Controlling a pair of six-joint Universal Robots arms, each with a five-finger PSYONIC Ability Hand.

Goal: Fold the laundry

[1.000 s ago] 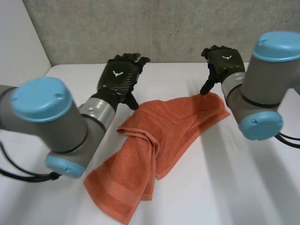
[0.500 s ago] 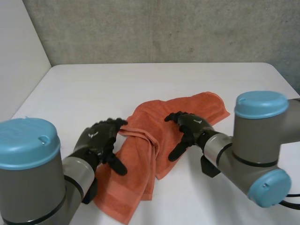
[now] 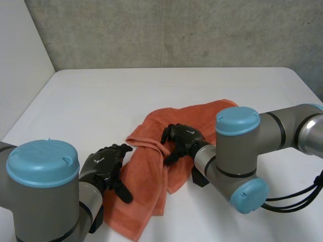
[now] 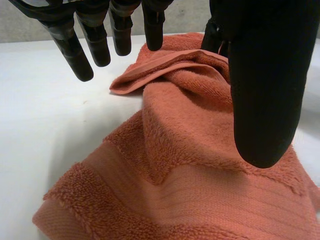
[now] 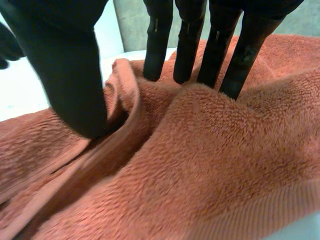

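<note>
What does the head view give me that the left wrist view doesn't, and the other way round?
The head view adds the left arm, the right arm, and the right hand resting on the middle ridge of the orange towel. The left wrist view adds close detail: the towel's banded hem and a folded edge by the left hand's straight fingertips. Both share the towel, the open left hand, and the white table.

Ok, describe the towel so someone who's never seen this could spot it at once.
On the white table, look between the black left hand and right hand. The towel lies there crumpled, partly folded over itself. It is the only orange, fluffy thing, with a ribbed band near its end.
</note>
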